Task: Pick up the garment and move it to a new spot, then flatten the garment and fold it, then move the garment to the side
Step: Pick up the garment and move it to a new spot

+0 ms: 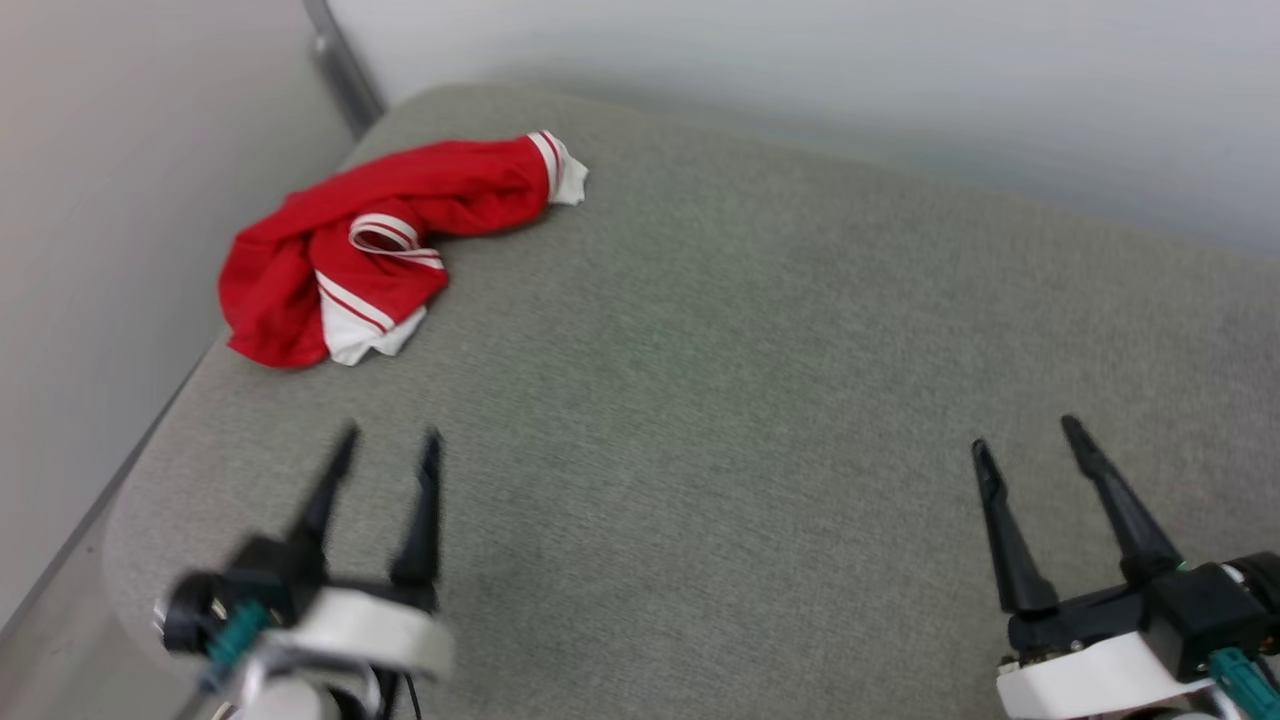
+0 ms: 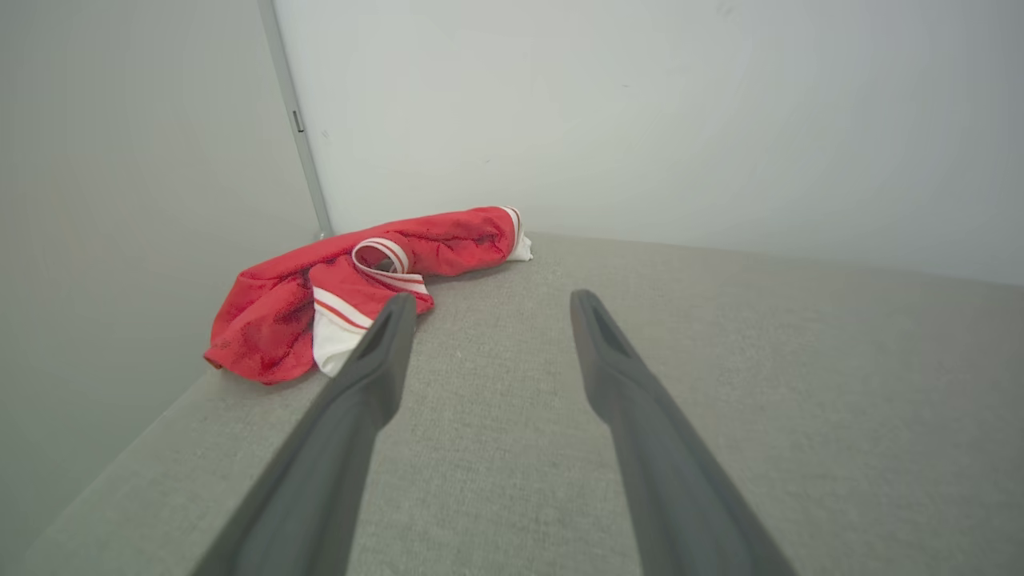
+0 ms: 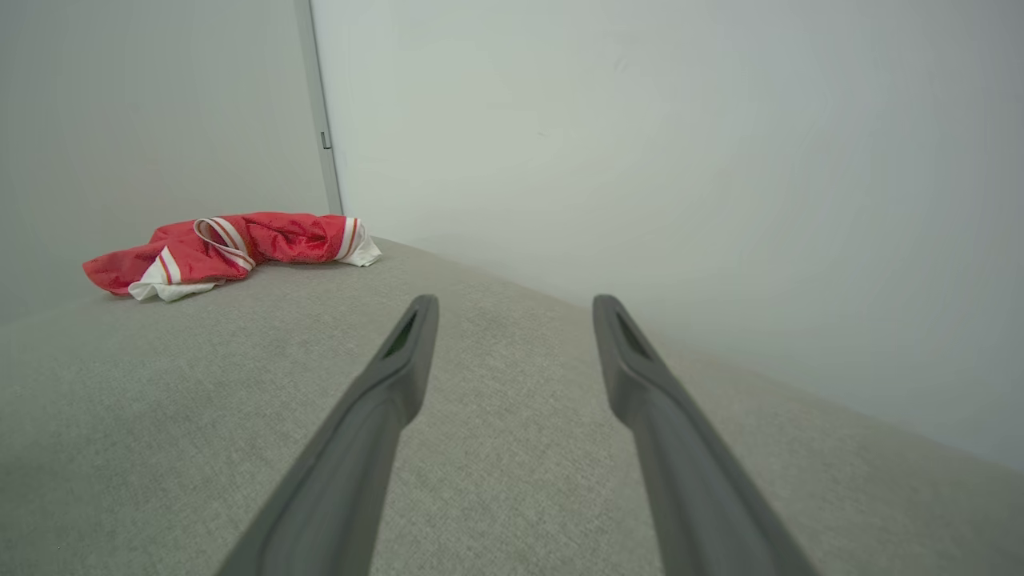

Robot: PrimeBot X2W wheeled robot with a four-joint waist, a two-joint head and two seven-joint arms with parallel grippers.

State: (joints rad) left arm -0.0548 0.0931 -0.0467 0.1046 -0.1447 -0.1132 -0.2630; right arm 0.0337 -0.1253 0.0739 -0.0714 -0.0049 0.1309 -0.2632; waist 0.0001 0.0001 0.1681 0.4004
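The garment (image 1: 340,250) lies crumpled in a red heap with white striped sleeve ends at the far left corner of the grey padded surface (image 1: 750,380). Its letters and number are hidden in the folds. My left gripper (image 1: 390,440) is open at the lower left, a short way in front of the garment, blurred. In the left wrist view the garment (image 2: 272,320) sits just beyond the left fingertip (image 2: 396,308), with my left gripper (image 2: 488,300) apart from it. My right gripper (image 1: 1030,435) is open at the lower right, far from the cloth. The right wrist view shows the garment (image 3: 272,238) far left and my right gripper (image 3: 516,304) open.
Pale walls close the surface in at the back and left, meeting at a grey corner strip (image 1: 345,70) just behind the garment. The surface's left edge (image 1: 150,430) runs close beside the left arm. Broad bare grey padding spreads across the middle and right.
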